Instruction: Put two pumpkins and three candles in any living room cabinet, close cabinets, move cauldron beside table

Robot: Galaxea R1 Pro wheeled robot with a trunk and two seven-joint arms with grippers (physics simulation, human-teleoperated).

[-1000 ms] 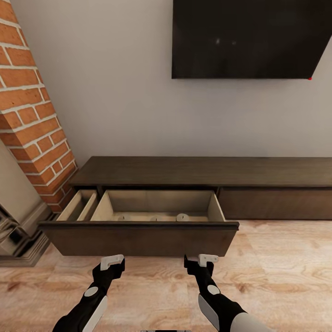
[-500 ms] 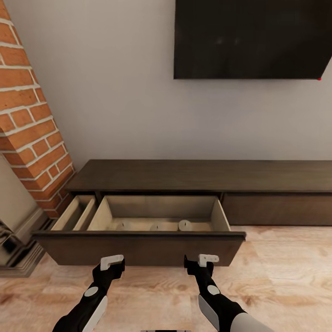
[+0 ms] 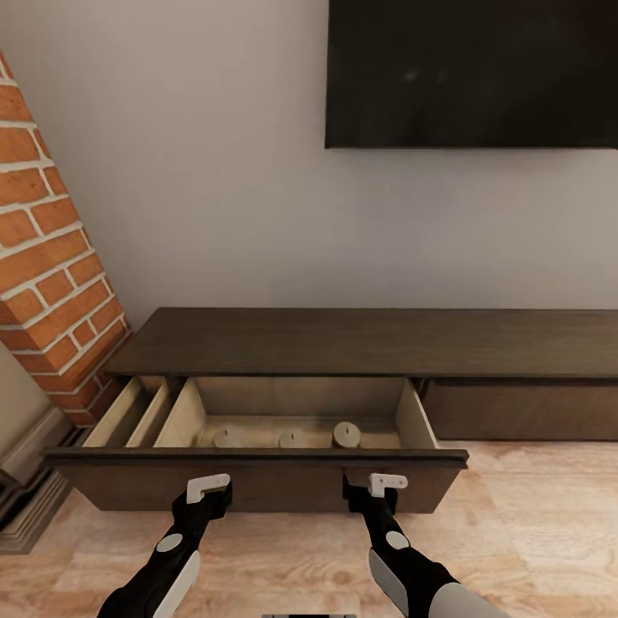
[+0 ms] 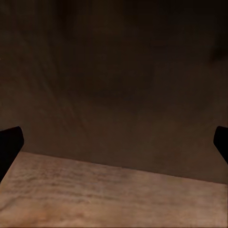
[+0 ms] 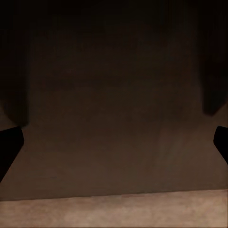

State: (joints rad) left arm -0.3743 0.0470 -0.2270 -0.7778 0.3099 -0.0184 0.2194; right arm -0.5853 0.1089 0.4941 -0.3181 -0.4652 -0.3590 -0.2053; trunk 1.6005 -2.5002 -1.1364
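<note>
Facing the long low dark cabinet against the wall under a black screen, with its big drawer pulled wide open. Three candles standing in a row on the pale drawer floor toward its front, the right-hand one a little larger-looking. No pumpkins or cauldron among what the frames show.

Left tool and right tool both low and level, just in front of the dark drawer face, apart from each other. Both spread wide and carrying nothing: in each wrist view only the dark fingertips at the picture's edges, with the brown front panel filling the gap between them and a strip of wooden floor below.

Likely step: closing the drawer with the candles stowed, though the pumpkins may not be in yet. Next move, if closing: both tools flat against the front, then an even forward push, square so the drawer runs straight, until flush with the neighbouring front.
</note>
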